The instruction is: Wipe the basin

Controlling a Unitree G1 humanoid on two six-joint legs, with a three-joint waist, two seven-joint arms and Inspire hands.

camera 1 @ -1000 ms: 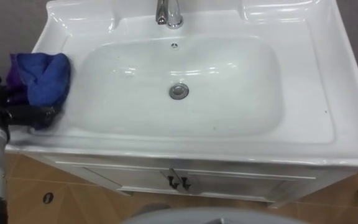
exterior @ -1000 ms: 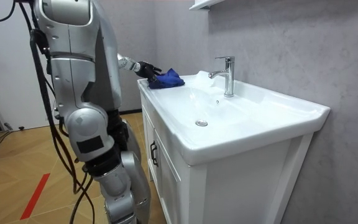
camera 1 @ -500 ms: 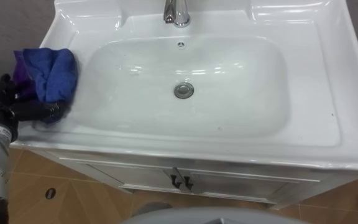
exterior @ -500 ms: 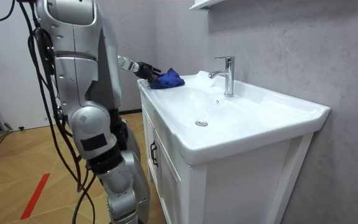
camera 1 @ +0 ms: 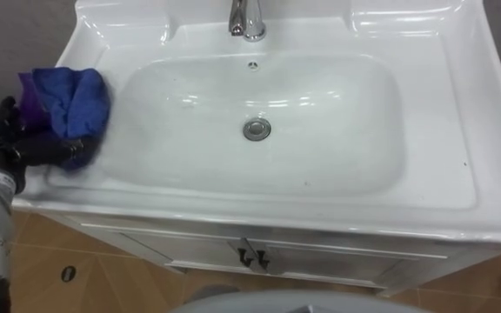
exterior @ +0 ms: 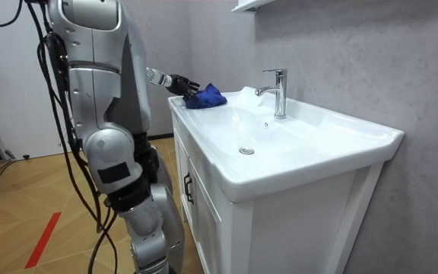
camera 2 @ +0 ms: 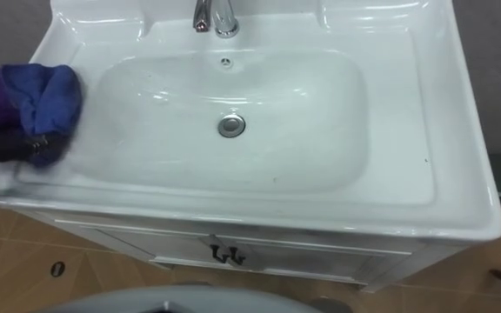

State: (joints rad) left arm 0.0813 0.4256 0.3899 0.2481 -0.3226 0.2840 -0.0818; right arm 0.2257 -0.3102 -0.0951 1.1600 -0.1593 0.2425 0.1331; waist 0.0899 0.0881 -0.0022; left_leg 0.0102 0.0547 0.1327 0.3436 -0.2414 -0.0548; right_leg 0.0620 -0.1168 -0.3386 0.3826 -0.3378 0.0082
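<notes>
A crumpled blue cloth [camera 1: 68,100] lies on the left rim of the white basin [camera 1: 446,122], right at the edge of the bowl. My left hand [camera 1: 20,148], black, reaches in from the left; it is open and pushes against the cloth on the rim. In the room view I stand at the basin's near corner, with my left hand [exterior: 179,84] stretched out to the cloth [exterior: 205,97]. The bowl looks bare and glossy, with a metal drain [camera 1: 256,129] in its middle.
A chrome tap [camera 1: 245,17] stands at the back centre of the basin. Below the front edge is a white cabinet with two small dark handles [camera 1: 250,256]. A grey wall runs behind the basin, and the floor is wooden.
The whole picture has shifted a little, so the camera moved. My left hand with the cloth has stayed at the left rim, creeping only slightly along it.
</notes>
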